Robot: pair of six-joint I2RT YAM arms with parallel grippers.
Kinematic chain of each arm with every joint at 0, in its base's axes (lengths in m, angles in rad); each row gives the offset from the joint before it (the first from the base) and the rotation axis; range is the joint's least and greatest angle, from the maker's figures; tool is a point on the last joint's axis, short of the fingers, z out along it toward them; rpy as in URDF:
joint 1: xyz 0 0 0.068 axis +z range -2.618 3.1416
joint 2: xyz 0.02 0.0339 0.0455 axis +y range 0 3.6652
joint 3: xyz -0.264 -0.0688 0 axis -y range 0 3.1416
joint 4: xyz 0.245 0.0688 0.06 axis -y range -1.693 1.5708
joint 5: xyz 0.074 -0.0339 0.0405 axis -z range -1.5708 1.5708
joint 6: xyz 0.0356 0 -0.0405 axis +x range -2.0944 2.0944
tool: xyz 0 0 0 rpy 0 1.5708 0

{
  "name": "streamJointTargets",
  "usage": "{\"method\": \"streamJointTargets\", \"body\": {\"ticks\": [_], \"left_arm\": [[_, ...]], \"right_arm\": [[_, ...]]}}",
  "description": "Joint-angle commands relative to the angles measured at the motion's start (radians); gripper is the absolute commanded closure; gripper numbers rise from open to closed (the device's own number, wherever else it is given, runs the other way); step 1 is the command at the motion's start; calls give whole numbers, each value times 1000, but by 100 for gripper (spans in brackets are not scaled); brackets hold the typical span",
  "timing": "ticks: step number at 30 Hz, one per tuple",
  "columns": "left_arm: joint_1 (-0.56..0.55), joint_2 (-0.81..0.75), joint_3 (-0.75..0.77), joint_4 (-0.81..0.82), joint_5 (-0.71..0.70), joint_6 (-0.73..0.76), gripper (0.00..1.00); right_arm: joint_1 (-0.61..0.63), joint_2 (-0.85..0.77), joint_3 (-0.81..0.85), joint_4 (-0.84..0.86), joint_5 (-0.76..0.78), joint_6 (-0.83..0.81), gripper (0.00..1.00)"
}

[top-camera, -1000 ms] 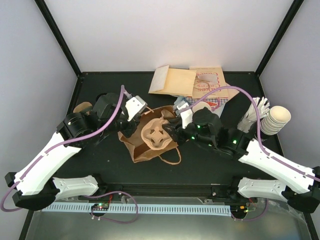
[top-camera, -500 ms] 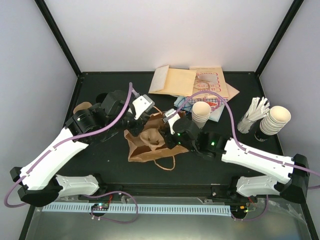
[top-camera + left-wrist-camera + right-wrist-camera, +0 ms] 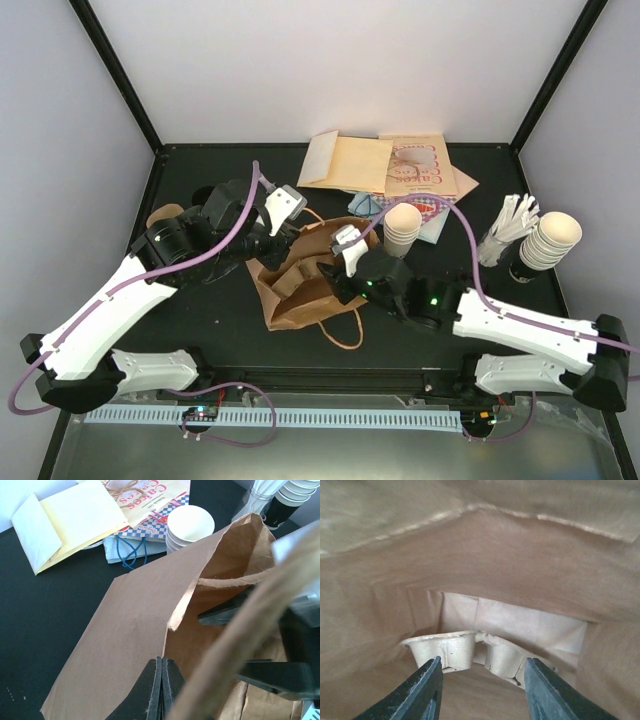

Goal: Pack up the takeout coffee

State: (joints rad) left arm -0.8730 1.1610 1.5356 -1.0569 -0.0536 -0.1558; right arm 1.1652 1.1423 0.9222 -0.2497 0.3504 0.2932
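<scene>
Paper bag (image 3: 125, 645) is pinched by left fingers (image 3: 154, 690); right fingers (image 3: 427, 692) stand apart inside it, facing cup carrier (image 3: 452, 650).

White arms (image 3: 92, 312), black joints (image 3: 165, 245), purple cables (image 3: 228, 232)

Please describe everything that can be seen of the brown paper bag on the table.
The brown paper bag is creased kraft paper with a twisted paper handle. It sits slumped on the black table, mouth open. The left tool is shut on the rim of one wall, holding it up. The right tool reaches inside, jaws apart. Deep inside rests a pale pulp cup carrier.
</scene>
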Motion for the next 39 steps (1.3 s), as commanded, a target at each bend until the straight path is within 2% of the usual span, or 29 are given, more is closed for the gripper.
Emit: {"method": "streamJointTargets", "body": {"ticks": [1, 5, 8, 12, 18, 23, 29, 33, 36, 39], "left_arm": [[-6, -7, 30, 41, 29, -13, 99], [-6, -2, 3, 51, 7, -33, 98], [-6, 3, -12, 64, 17, -38, 98], [-6, 2, -17, 79, 67, -31, 98], [-6, 5, -40, 84, 229, -20, 98], [-7, -10, -88, 81, 294, -74, 99], [-13, -48, -171, 134, 352, -156, 98], [-18, -68, -205, 163, 362, -188, 98], [-20, -71, -195, 165, 348, -183, 98], [-22, -62, -152, 126, 315, -140, 98]], "right_arm": [[5, -91, 5, -56, -124, -72, 52], [5, -127, -25, -149, -231, -55, 56], [35, -163, -109, -136, -266, -42, 58], [106, -169, -187, -125, -221, -38, 58], [181, -109, -211, -149, -150, -50, 58], [186, -84, -236, -121, -82, -24, 58], [183, -87, -244, 2, -43, 23, 58], [184, -32, -214, 35, -17, -65, 58], [184, 1, -214, 80, -33, -221, 56], [185, 14, -171, 34, -55, -368, 52]]}}
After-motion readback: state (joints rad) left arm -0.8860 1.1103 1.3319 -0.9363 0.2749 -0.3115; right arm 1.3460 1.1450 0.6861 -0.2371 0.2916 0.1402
